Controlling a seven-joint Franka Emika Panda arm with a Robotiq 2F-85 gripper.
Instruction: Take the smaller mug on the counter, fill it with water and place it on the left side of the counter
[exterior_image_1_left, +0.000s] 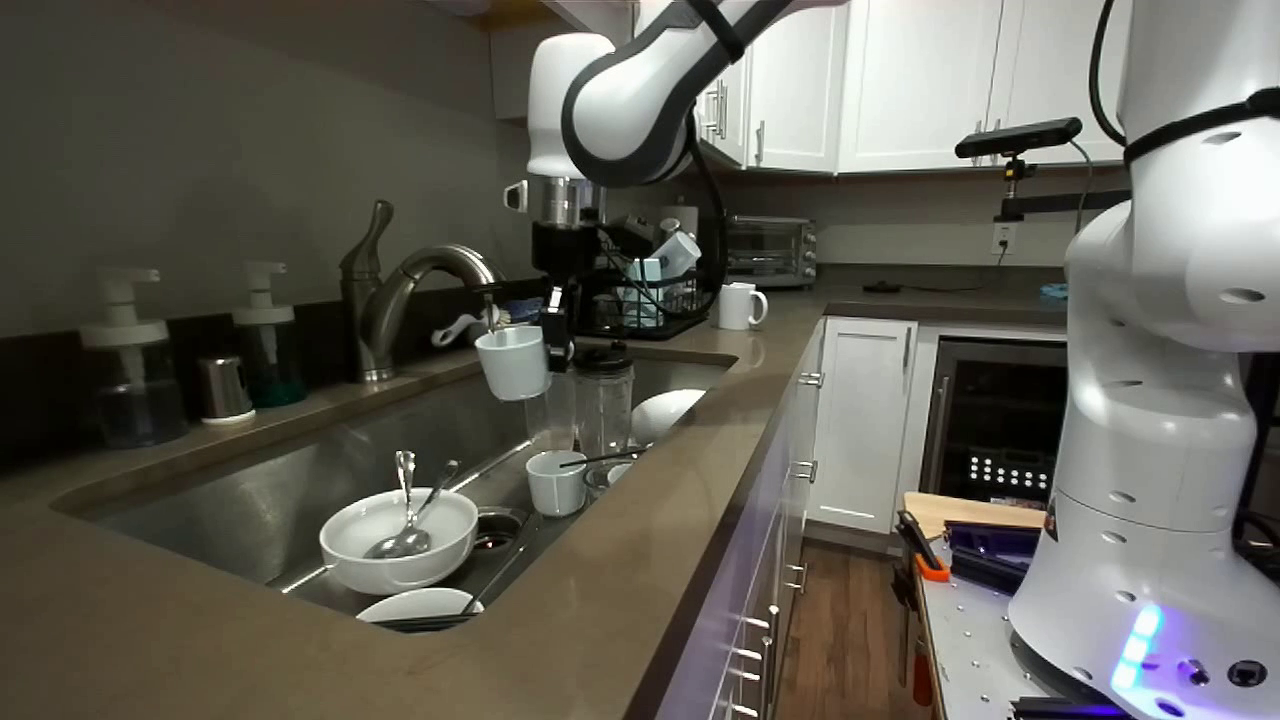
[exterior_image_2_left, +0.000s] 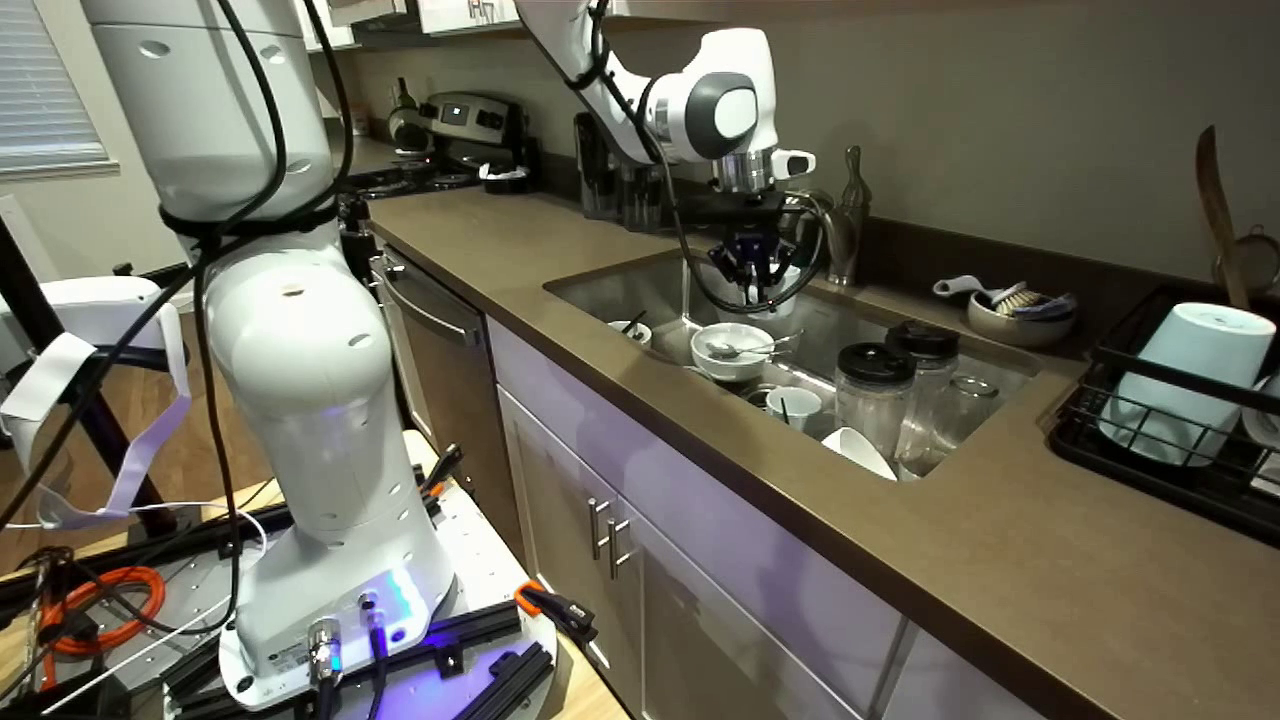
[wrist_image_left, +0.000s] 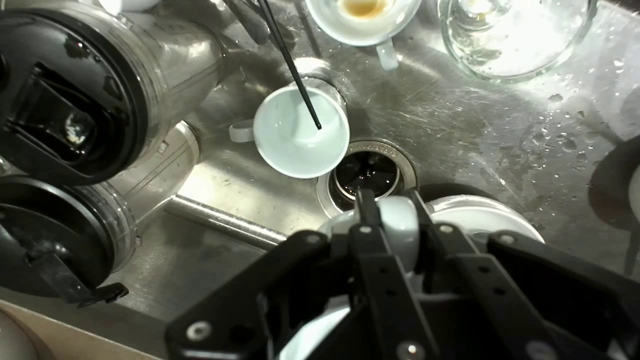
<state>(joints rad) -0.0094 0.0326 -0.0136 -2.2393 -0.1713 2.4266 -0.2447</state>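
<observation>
In an exterior view, the pincer (exterior_image_1_left: 557, 345) hangs over the sink (exterior_image_1_left: 240, 525), nearly closed at one side of the smaller mug (exterior_image_1_left: 512, 365). The mug is in the air, off the surface (exterior_image_1_left: 600, 590), and leans a little. It shows just below the spout (exterior_image_1_left: 452, 259) of the faucet (exterior_image_1_left: 381, 320), though how well the two line up in depth is hard to tell. Whether water runs, or any is in the mug, cannot be made out. Another white mug (exterior_image_1_left: 737, 306) stands farther along the surface.

In an exterior view, the mug is partly hidden behind the pincer, seen above a white bowl (exterior_image_2_left: 730, 372) and apart from the black-lidded jars (exterior_image_2_left: 870, 400). The stretch of surface toward the stove (exterior_image_2_left: 470, 120) is, by my reading, the left side meant for the mug.

In the wrist view, the fingers (wrist_image_left: 369, 212) stand close together with a white piece (wrist_image_left: 399, 225) between them, most likely the mug's handle. The drain (wrist_image_left: 367, 172) shows just beyond the fingertips.

The step in hand looks to be the filling. The next move calls for the mug to be held level under the spout while the water comes, then lifted clear of the faucet and carried upright, slowly, to the left.
</observation>
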